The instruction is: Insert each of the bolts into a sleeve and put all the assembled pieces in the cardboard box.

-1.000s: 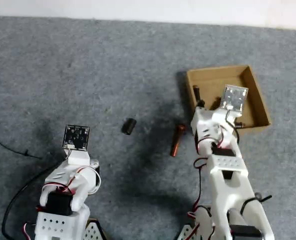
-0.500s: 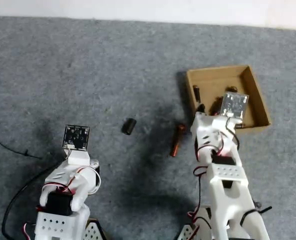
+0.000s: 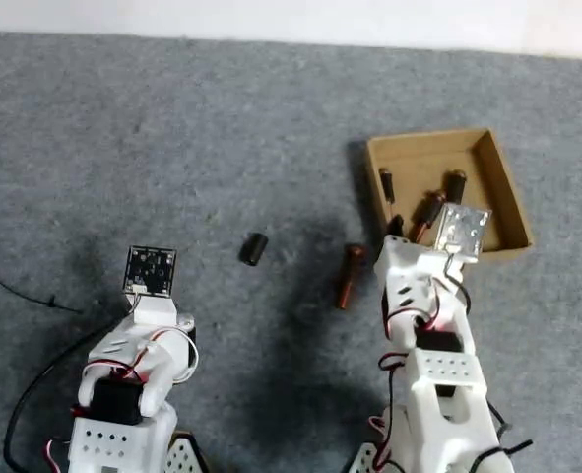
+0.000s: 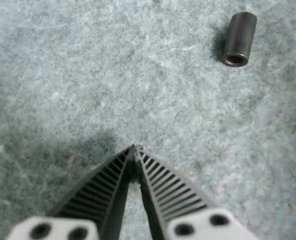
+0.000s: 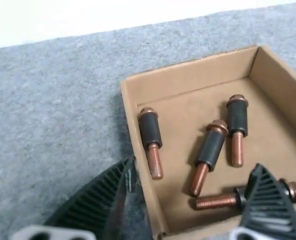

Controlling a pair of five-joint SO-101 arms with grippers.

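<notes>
The cardboard box (image 3: 423, 138) sits at the right, with several bolts in black sleeves lying inside (image 3: 428, 210). My right gripper (image 5: 194, 165) hangs open and empty over the box's near wall (image 5: 153, 210). In its wrist view one assembled piece (image 5: 151, 142) lies by the box's side wall, two (image 5: 208, 155) in the middle and one (image 5: 223, 201) near the front. A loose copper bolt (image 3: 348, 276) lies on the grey mat left of the box. A bare black sleeve (image 3: 255, 248) (image 4: 238, 39) lies further left. My left gripper (image 4: 134, 151) is shut, low over the mat, short of the sleeve.
Grey carpet-like mat (image 3: 172, 128) covers the table. A black cable tie (image 3: 30, 296) lies at the left edge near the left arm (image 3: 138, 365). The right arm (image 3: 433, 325) stands just in front of the box.
The right arm has drawn back from over the box toward the near side, uncovering more of the assembled pieces inside. The left arm, loose bolt and sleeve have not moved.
</notes>
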